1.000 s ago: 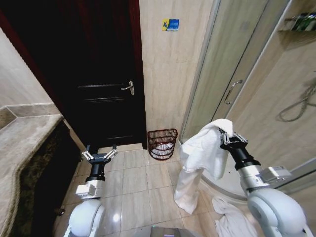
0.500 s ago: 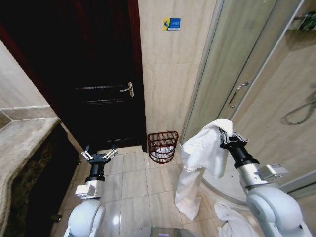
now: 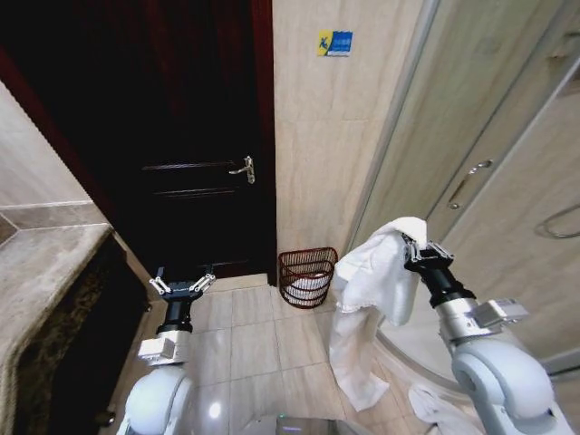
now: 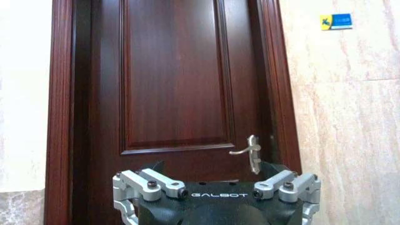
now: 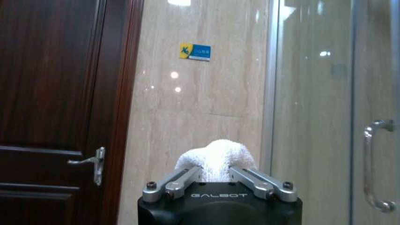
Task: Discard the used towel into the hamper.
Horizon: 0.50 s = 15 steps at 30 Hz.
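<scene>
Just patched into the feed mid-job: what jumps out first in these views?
A white towel hangs long from the right gripper, held up beside the glass shower door. Ahead on the tiled floor, against the wall, stands the wire hamper, next to a dark wooden door. The left gripper hangs open and empty.

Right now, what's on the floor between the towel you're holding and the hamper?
Bare floor tile in the head view, between towel, held by right gripper, and hamper.

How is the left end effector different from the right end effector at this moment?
The left end effector is open and holds nothing; the right end effector is shut on a white towel. The left one is well above the floor tiles near the dark door; the right one is higher, beside the hamper. Both point forward.
</scene>
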### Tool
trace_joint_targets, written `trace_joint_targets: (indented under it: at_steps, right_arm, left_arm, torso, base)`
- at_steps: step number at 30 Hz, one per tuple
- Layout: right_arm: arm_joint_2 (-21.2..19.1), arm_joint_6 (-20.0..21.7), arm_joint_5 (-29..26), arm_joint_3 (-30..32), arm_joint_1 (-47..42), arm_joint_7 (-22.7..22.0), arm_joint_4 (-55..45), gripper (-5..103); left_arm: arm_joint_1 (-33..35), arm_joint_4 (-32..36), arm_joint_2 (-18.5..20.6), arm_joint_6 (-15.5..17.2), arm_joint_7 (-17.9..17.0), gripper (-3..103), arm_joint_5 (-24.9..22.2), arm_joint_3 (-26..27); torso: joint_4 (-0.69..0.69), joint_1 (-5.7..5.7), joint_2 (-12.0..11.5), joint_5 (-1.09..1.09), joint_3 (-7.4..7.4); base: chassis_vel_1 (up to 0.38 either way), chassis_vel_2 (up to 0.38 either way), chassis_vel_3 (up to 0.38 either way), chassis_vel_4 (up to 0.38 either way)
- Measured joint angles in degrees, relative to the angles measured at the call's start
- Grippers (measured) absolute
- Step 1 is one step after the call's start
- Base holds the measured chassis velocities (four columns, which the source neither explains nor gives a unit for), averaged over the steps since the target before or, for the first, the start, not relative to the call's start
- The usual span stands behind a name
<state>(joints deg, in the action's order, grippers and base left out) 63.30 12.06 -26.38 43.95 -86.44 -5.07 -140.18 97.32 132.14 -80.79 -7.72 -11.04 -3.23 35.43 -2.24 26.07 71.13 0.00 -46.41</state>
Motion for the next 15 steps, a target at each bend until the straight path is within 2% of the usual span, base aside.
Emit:
trace_joint_targets:
  at_steps: [5, 9, 13, 15]
  right_arm:
    - [-0.5, -0.5, -0.1, 0.7, 0.1, -0.3, 0.2, 4]
    - [-1.8, -0.5, -2.7, 1.1, 1.7, -1.1, 0.6, 4]
    - [-4.7, 1.3, -7.5, 0.8, 6.6, -3.3, 1.7, 4]
    - [-7.9, 2.4, -11.9, 0.1, 11.5, -5.0, 2.6, 4]
  left_arm:
    - [0.2, -0.2, -0.2, -0.1, 0.0, 100, 0.2, -0.1]
    - [0.7, -0.5, -0.8, -0.2, -0.1, 100, 0.6, -0.1]
    - [1.6, -0.4, -1.2, -0.8, 0.2, 100, 1.0, 0.3]
    - [2.6, -0.4, -1.2, -1.3, 0.8, 100, 1.5, 0.7]
  torso:
    - [0.00, 0.03, 0.0, 0.01, -0.01]
    - [0.01, 0.01, 0.0, 0.02, 0.00]
    - [0.02, -0.01, 0.0, 0.02, 0.00]
    - [0.01, -0.01, 0.0, 0.03, 0.00]
  base:
    - [0.001, 0.114, 0.008, -0.109]
    - [-0.003, 0.016, 0.004, -0.006]
    - [-0.017, -0.057, 0.002, 0.031]
    - [0.000, 0.000, 0.000, 0.000]
